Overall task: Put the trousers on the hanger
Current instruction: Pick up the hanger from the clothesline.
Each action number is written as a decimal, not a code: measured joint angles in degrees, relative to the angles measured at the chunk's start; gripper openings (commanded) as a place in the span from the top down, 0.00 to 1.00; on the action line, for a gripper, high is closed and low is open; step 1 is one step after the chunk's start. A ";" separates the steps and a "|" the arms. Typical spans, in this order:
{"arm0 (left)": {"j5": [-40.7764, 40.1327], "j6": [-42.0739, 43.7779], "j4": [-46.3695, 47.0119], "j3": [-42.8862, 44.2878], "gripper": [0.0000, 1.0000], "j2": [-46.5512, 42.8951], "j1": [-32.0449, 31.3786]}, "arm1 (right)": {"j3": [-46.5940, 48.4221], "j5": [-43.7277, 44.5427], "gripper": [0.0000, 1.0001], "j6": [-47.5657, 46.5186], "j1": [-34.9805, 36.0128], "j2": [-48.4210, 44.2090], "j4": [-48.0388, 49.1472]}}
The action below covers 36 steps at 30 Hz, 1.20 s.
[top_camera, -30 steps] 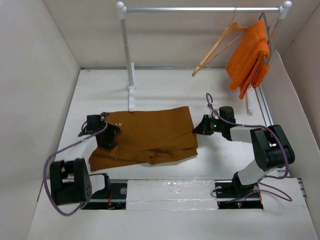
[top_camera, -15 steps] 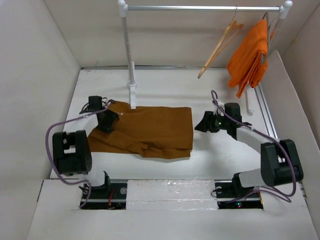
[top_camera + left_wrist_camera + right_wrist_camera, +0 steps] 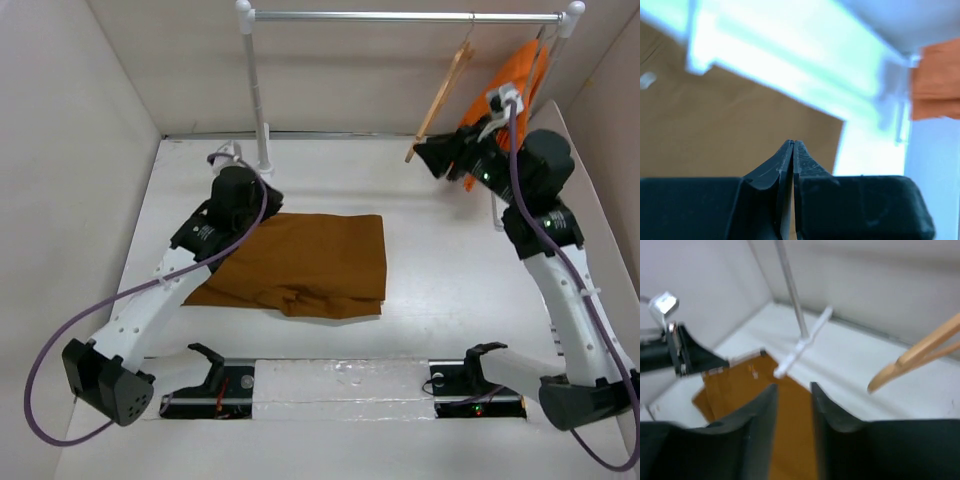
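The rust-brown trousers (image 3: 300, 262) lie folded flat on the white table, with nothing gripping them. My left gripper (image 3: 266, 194) hovers over their far left corner, shut and empty; in the left wrist view its closed tips (image 3: 792, 143) sit above the brown cloth (image 3: 715, 125). The pale wooden hanger (image 3: 444, 90) hangs tilted from the rail by its hook. My right gripper (image 3: 424, 156) is raised beside the hanger's lower end, jaws apart with nothing between them. In the right wrist view the hanger's arm (image 3: 920, 352) is right of the gripper (image 3: 792, 390), and the trousers (image 3: 740, 390) lie far below.
A white-and-silver clothes rail (image 3: 400, 16) spans the back, its left post (image 3: 258, 90) standing just behind the trousers. A bright orange garment (image 3: 522, 70) hangs at the rail's right end, partly behind my right arm. Walls close in on both sides.
Both arms lifted off the trousers. The left gripper closed empty and rose over the far left corner. The right arm swung up and back to the hanger's lower end.
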 measured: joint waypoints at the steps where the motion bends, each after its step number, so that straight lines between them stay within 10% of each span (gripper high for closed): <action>1: -1.79 1.38 0.35 3.15 1.00 1.01 -2.71 | 3.76 0.46 0.36 0.11 -0.52 1.90 0.15; 11: -7.85 10.67 5.22 7.45 0.66 4.46 -18.12 | 23.30 14.45 0.23 5.03 -2.91 24.02 -2.19; 31: -3.80 12.09 5.86 -1.53 0.65 4.33 -18.45 | 27.50 23.80 0.28 8.09 -4.02 35.45 -4.09; 36: -3.63 12.00 6.16 -1.99 0.65 4.33 -18.45 | 23.89 17.11 0.59 8.94 -4.44 38.99 3.98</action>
